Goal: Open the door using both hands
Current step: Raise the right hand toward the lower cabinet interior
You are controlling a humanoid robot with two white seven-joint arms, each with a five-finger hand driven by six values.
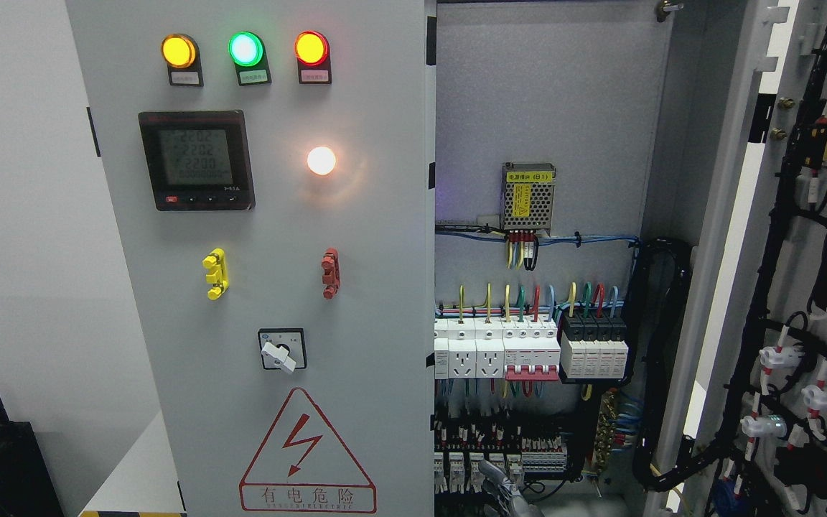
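Right cabinet door (779, 287) swung open; 1 robot hand (503, 488) low at bottom edge, grip & side unclear; should avoid the breakers (528, 352).

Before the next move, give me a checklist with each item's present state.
1. Right door swung open: ok.
2. Left door open: not ok, it is shut.
3. Hand clear of wiring: cannot tell; it sits low by the terminal blocks.
4. Which arm that hand belongs to: cannot tell.
5. Second hand in view: not ok.
6. Cabinet powered down: not ok, indicator lamps are lit.
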